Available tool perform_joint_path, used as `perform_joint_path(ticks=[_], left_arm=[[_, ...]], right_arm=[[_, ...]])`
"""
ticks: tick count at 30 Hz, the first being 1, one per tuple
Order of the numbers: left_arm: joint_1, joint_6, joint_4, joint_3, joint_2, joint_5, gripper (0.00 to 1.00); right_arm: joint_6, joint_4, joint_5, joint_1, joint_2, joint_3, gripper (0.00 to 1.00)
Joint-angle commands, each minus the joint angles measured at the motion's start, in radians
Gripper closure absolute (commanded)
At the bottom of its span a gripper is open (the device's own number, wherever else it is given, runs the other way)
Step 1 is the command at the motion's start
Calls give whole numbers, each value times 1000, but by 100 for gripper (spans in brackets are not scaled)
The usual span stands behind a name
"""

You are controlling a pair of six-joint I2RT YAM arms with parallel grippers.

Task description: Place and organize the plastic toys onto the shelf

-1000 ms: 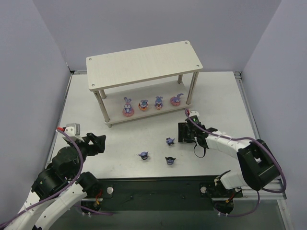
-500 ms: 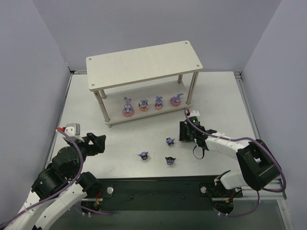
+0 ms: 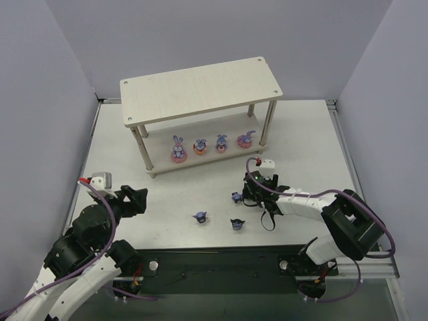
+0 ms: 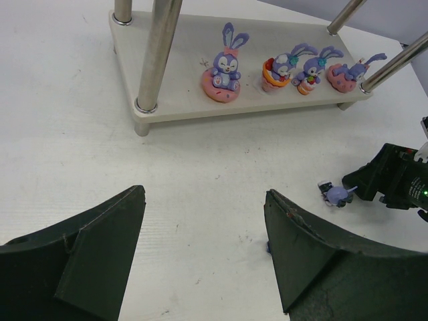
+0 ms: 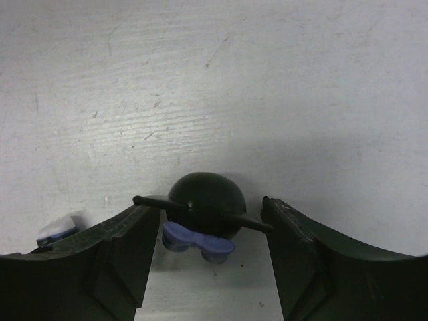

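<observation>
I count four purple-blue plastic bunnies [image 3: 178, 148] in a row on the lower board of the beige wooden two-tier shelf [image 3: 200, 87]. Four dark pointed-eared figures [image 3: 200, 217] stand on the white table [image 3: 307, 140]. My right gripper [image 5: 204, 224] is spread either side of one of them, not clamped. My left gripper [image 4: 204, 194] hangs wide open, holding nothing.

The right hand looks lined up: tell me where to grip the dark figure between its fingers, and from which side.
Grip the dark figure by its round black head, from the side the right hand faces. Its thin ears point sideways at both fingers, so probably close below them.
</observation>
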Motion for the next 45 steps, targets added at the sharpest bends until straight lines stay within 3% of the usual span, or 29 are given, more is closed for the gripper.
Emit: perform_joint_path(ticks=[1,12,21,28,39,45], left_arm=[[-3,9,21,3,3,-7,18],[-5,9,25,3,7,-7,18],[-5,9,21,2,4,-8,18],[-5,9,20,2,-2,-10,18],[-5,7,20,3,-2,-10,18],[-5,7,21,3,3,-10,18]], right_arm=[[139,-52,121,2,29,-12,36],[397,-129,250,92,146,31,41],[627,-359,375,198,218,114,41],[635,-366,394,200,221,116,55],[540,-282,377,160,235,119,44],[483,-195,348,147,241,100,52]])
